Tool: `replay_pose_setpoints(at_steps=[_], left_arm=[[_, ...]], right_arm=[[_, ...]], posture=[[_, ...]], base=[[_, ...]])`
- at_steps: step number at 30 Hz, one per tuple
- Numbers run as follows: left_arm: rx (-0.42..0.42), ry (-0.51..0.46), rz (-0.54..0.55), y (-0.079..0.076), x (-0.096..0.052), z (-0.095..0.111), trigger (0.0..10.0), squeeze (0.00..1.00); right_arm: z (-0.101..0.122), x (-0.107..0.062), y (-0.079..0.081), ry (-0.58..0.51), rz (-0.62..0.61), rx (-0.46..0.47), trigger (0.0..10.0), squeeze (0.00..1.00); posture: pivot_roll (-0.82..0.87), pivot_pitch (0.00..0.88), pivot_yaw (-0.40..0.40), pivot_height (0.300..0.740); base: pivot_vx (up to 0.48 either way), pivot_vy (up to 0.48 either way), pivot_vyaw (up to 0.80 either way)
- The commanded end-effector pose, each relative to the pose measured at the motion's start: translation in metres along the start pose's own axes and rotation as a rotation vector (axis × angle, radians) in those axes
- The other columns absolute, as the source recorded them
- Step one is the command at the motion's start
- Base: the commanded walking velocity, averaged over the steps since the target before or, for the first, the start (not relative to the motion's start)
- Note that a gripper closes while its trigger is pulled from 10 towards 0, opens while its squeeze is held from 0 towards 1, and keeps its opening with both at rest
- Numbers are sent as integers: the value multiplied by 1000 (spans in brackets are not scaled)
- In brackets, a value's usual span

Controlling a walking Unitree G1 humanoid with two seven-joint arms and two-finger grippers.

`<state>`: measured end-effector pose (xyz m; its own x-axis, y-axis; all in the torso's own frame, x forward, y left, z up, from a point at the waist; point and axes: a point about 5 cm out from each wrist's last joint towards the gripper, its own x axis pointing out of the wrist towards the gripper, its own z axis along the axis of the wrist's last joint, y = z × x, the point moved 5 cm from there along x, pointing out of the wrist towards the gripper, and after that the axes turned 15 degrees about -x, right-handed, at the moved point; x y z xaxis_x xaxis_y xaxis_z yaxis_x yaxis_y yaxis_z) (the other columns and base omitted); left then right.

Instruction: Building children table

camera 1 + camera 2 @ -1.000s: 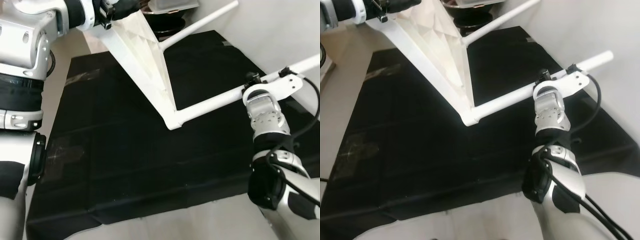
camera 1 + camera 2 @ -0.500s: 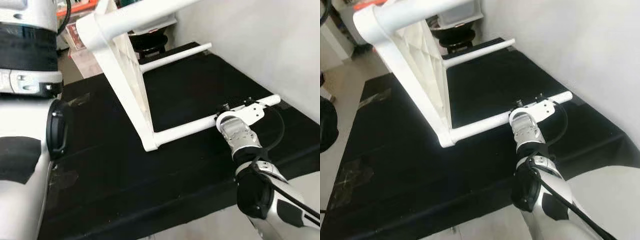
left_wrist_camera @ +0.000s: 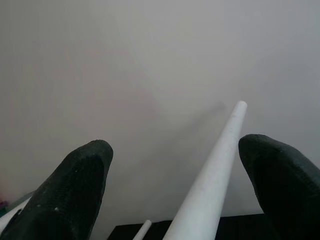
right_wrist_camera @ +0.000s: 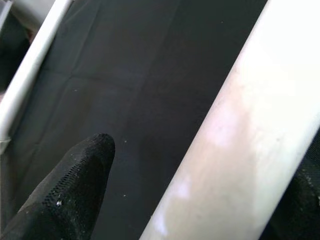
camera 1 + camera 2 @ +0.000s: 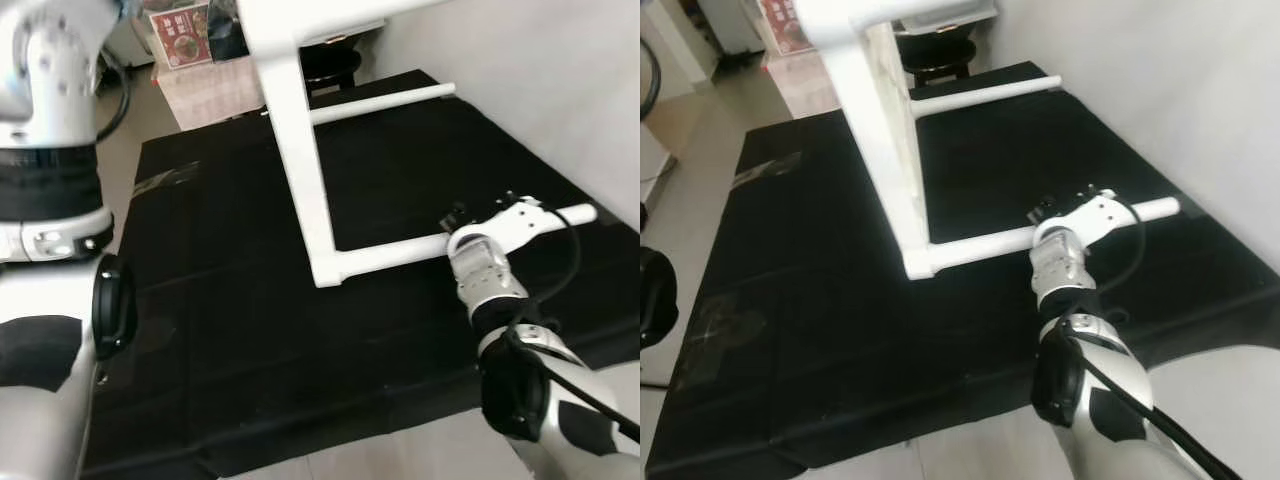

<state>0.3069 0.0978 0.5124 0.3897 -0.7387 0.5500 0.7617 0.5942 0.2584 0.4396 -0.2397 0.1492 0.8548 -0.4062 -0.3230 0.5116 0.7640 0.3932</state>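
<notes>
You lose the top of the white table frame (image 5: 300,150) past the upper edge of both eye views, so where the left arm (image 5: 50,120) meets it is hidden. The right gripper (image 5: 1065,212) sits behind its own wrist housing, so its hold on the lower leg (image 5: 980,243) can't be judged there.

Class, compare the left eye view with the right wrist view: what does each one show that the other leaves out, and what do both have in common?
Left eye view alone: the white table top tipped on its edge, the far leg sticking out sideways, a black stool behind, the wall, the silver right arm.

Right wrist view alone: a close look at one black fingertip beside the tube.

Shared: the near white leg crossing the right gripper, and the black mat beneath.
</notes>
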Motion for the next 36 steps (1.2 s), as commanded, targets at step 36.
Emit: replay_pose_setpoints(at_steps=[36], left_arm=[[-69, -5, 114, -12, -36, -17, 10000, 0]], right_arm=[[136, -18, 22, -451, -73, -446, 10000, 1000]], posture=[[-10, 144, 70, 740]], base=[[0, 0, 0]])
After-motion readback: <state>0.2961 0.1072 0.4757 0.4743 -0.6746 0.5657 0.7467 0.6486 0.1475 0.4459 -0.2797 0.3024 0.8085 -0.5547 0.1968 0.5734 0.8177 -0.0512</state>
